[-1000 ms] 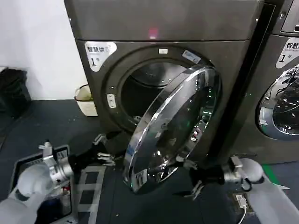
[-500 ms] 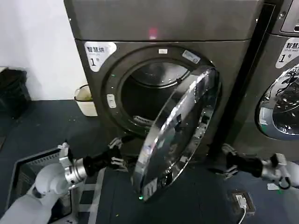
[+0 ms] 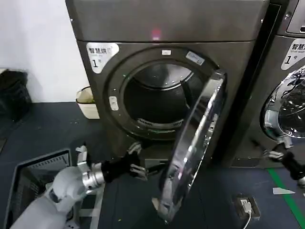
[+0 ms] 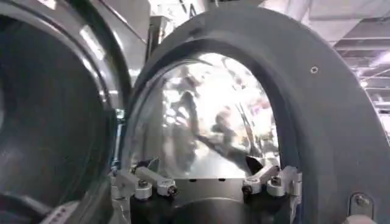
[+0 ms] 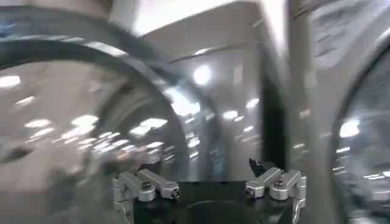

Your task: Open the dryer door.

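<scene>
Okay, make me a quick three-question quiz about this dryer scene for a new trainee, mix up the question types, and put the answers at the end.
1. True or false: the dryer door is shut against the drum opening.
2. Which gripper sits by the door's inner side? A) left gripper B) right gripper
3. Fill in: the left gripper's fingers are ____.

Key:
1. False; it stands swung out, nearly edge-on in the head view.
2. A; the right gripper is off to the side near the neighbouring machine.
3. Open, holding nothing.
</scene>
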